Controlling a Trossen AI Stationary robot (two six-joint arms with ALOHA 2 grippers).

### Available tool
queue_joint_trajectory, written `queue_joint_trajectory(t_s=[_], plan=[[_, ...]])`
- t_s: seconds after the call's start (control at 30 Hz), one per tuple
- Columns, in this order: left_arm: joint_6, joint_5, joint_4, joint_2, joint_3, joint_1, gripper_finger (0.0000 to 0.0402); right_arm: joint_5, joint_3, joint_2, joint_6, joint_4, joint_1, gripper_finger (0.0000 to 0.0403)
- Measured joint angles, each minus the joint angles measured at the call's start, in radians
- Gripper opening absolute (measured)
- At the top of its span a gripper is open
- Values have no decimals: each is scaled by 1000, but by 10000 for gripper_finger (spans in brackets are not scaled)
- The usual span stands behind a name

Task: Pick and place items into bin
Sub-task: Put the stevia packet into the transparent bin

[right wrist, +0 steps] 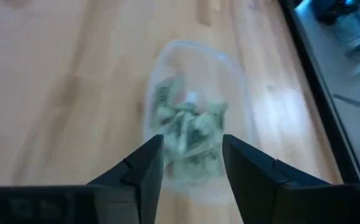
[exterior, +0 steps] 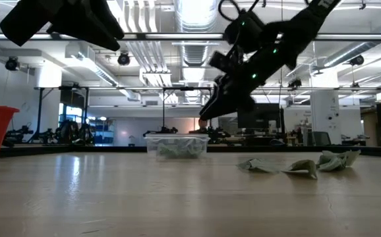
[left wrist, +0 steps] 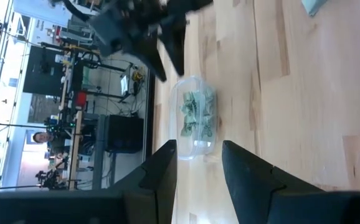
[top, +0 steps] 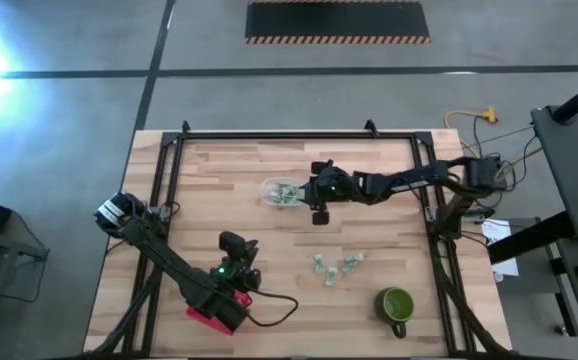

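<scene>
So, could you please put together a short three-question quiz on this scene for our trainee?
1. True or false: the right gripper hangs open above the clear bin.
2. Which object stands nearest the loose wrapped items on the table? A) green mug B) clear bin C) red box
3. Fill in: the left gripper is empty and points toward the ____.

Key: 1 true; 2 A; 3 bin.
</scene>
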Motion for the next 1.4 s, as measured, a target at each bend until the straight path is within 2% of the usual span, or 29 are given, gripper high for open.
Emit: queue_joint_trajectory(t_s=[0.1, 0.3, 0.53, 0.93, 1.23, 1.4], plan=[[1, 0, 10, 0, 0, 1, 111, -18, -4, -80, 26, -133, 28, 157], [5, 1, 37, 0, 0, 2, 111, -222, -60, -198, 85, -259, 109, 148], [10, 1, 49, 0, 0, 4, 111, -232, -146, -227, 168, -307, 227, 135], [10, -1, 53, 0, -3, 9, 111, -232, -216, -98, 179, -42, 323, 132], [7, 0, 52, 0, -14, 10, 111, -233, -168, 29, 141, -19, 343, 146], [6, 0, 53, 0, -20, 11, 111, -235, -162, 32, 137, -17, 349, 144]])
